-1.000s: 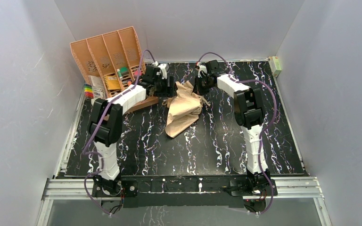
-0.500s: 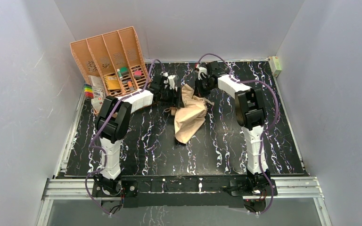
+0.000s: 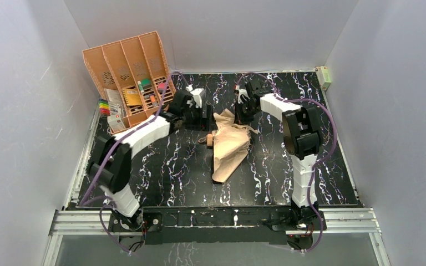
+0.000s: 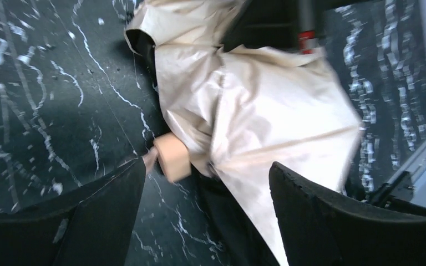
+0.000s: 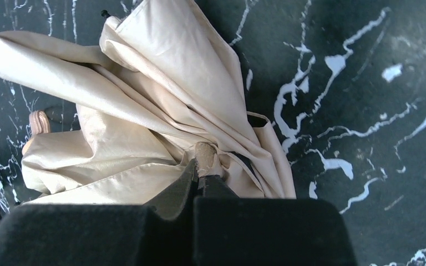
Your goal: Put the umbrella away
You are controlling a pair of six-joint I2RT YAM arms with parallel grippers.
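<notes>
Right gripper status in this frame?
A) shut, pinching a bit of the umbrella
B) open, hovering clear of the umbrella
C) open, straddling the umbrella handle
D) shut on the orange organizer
A: in the right wrist view the right gripper has its fingers pressed together, with a small tan bit of the umbrella caught between them. The rest of the fabric lies on the table.

1 umbrella [image 3: 230,149], 1 organizer [image 3: 123,58], 2 arms [image 3: 144,130] [image 3: 299,133] w/ 2 hands [image 3: 205,119] [image 3: 244,112]
</notes>
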